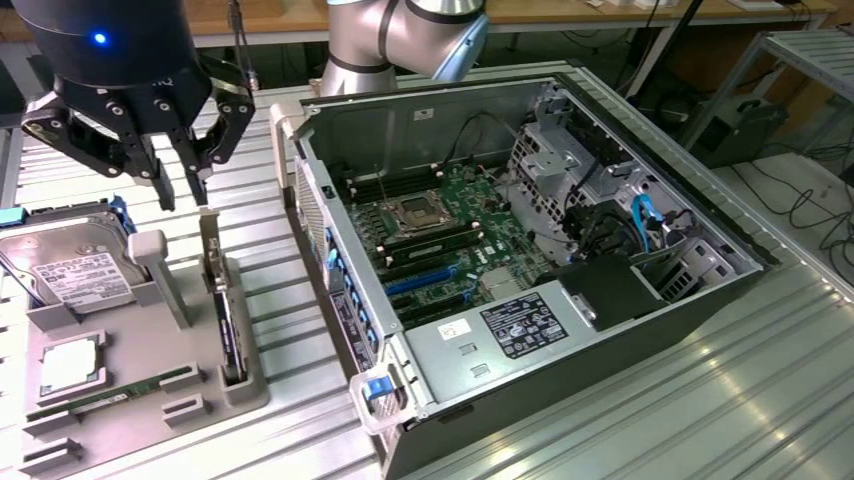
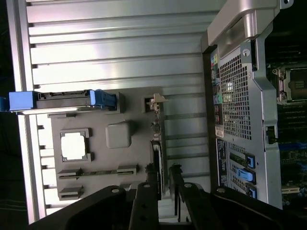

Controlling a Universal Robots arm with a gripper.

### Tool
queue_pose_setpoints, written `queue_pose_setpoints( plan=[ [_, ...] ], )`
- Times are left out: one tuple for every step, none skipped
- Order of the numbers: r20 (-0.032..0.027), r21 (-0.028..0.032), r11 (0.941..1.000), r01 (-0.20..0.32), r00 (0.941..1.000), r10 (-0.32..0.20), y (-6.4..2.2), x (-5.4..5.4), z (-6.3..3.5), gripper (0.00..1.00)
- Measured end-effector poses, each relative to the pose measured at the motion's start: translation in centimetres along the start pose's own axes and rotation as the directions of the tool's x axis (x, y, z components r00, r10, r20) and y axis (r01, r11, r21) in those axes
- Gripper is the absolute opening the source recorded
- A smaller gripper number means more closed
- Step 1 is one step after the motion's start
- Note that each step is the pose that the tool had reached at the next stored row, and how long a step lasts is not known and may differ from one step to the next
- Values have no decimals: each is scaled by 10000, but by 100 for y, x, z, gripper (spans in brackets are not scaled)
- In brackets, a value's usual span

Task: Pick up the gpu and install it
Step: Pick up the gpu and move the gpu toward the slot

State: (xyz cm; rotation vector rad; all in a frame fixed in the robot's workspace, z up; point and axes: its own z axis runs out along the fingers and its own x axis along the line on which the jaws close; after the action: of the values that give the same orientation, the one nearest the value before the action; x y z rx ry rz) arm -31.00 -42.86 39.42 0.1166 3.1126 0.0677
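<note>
The table (image 1: 774, 400) is striped in shiny silver. The tray (image 1: 150, 352) is coloured grey. The hard drive (image 1: 67, 265) is seen as silver with a white label and blue ends. A green board (image 1: 474, 215) is seen in the black computer case (image 1: 601, 410). The gripper (image 1: 184, 203) is coloured black.

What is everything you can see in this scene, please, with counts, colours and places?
gpu: one, dark, edge-on, standing in the tray's slot nearest the case
hard drive: one, silver, white label, in the tray
processor: one, silver, in a tray pocket
memory stick: one, green, lying in the tray
tray: one, grey, exterior view's left
computer case: one, black and silver, open, exterior view's right
table: one, ribbed silver metal
arm: one, grey, behind the case
gripper: one, black, open, above the gpu's end
</note>
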Motion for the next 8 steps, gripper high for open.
queue_pose_setpoints(
  plan=[
    [0,0,10000,0,10000,0,0,0,0,30],
    [0,0,10000,0,10000,0,0,0,0,36],
    [0,1,10000,0,10000,0,0,0,1,36],
    [-1,1,10000,0,10000,0,0,0,2,42],
    [-5,0,10000,6,10000,-6,0,0,4,42],
    [-10,0,10000,20,10000,-20,0,0,8,48],
    [-17,-1,10000,49,10000,-49,0,1,13,48],
    [-19,-5,10000,69,10000,-69,-1,1,21,54]
  ],
)
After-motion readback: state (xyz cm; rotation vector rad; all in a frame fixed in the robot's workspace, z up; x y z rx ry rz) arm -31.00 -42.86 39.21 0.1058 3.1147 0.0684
